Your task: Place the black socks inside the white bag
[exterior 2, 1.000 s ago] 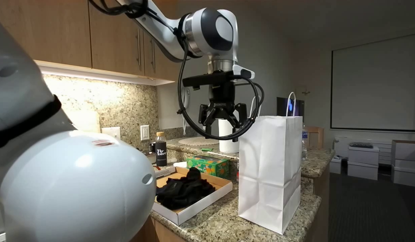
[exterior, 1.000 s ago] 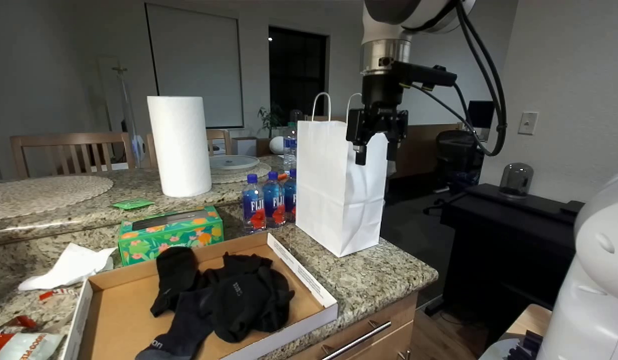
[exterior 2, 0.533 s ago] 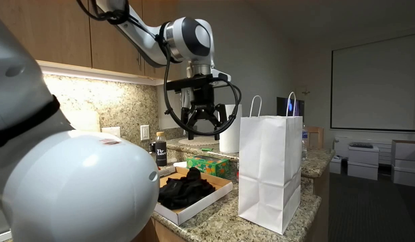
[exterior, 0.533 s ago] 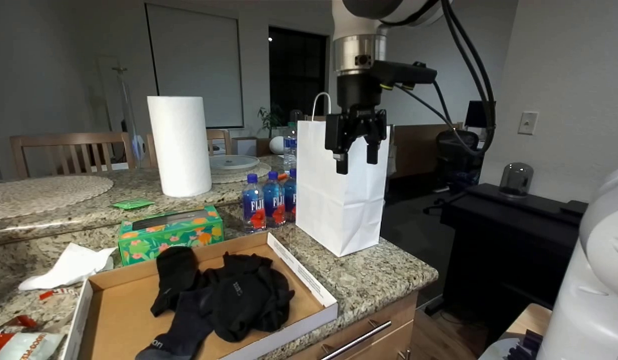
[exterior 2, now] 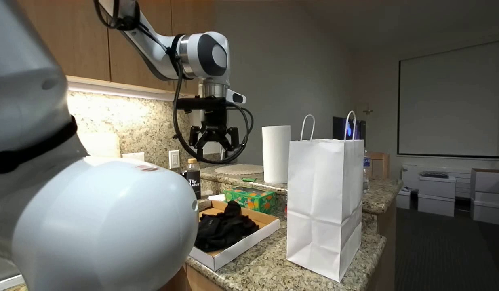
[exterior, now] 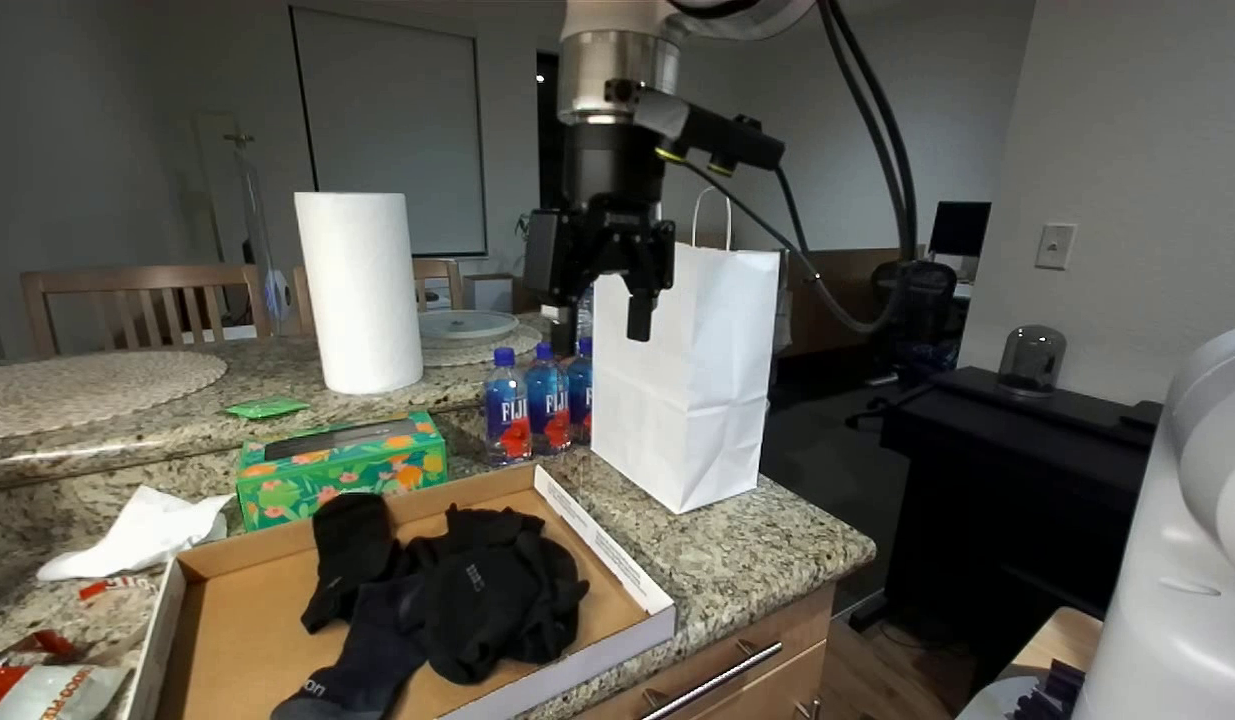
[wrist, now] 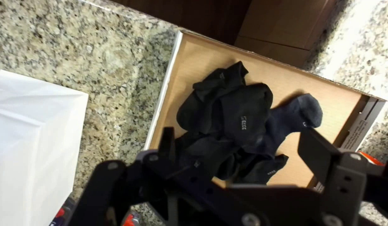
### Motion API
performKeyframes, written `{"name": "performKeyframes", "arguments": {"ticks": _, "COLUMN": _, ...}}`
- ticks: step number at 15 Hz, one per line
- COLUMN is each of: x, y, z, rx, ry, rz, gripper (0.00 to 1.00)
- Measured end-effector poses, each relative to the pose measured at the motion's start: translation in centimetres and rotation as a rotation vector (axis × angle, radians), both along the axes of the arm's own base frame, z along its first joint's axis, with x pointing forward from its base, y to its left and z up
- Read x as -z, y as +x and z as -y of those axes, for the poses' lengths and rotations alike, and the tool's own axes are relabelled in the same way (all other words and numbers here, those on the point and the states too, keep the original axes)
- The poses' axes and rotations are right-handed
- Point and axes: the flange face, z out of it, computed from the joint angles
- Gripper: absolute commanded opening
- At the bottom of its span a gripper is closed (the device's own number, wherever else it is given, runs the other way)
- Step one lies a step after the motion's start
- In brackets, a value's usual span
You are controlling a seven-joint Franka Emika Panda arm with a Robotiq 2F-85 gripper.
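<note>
Hanging well above the black socks (wrist: pixel 237 110), the jaws stand wide apart and hold nothing between them. The socks lie in a loose heap inside the shallow cardboard box (exterior: pixel 237 640) on the table (exterior: pixel 757 540), while the white bag (exterior: pixel 692 380) stands upright near this box, without touching it; the inside of the bag cannot be seen.

I expect the socks to be very light, soft and limp, with no danger of breaking them. The knitted cloth is probably not slippery, so a firm squeeze should hold well and do no harm. The difficulty, I think, is rather that they cross and cover each other: one pinch may bring up two socks, or only a thin edge which then slides out. For this reason I would take the thick raised fold (wrist: pixel 248 106) in the middle of the heap, the one with pale letters, going low on both sides of it but not pressing on the cardboard floor. Another good choice is the dark bluish sock (wrist: pixel 288 122), because its toe lies free from the others. It would be better to hold it near its middle than at the tip, so that no long end hangs down and catches on the top edge of the bag. The bag looks like paper and could tip easily.
</note>
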Motion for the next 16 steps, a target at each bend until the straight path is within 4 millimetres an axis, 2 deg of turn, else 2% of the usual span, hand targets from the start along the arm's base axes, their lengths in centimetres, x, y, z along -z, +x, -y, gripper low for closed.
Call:
{"name": "performKeyframes", "arguments": {"ticks": 3, "x": 0.7, "y": 1.0, "z": -2.1, "rx": -0.027, "ry": -0.001, "rz": -0.007, "gripper": 1.0}}
{"name": "performKeyframes", "arguments": {"ticks": 12, "x": 1.1, "y": 1.5, "z": -2.4, "rx": -0.02, "ry": -0.009, "rz": -0.008, "gripper": 1.0}}
{"name": "performKeyframes", "arguments": {"ticks": 16, "x": 2.4, "y": 2.7, "z": -4.9, "rx": -0.041, "ry": -0.007, "rz": 0.008, "gripper": 1.0}}
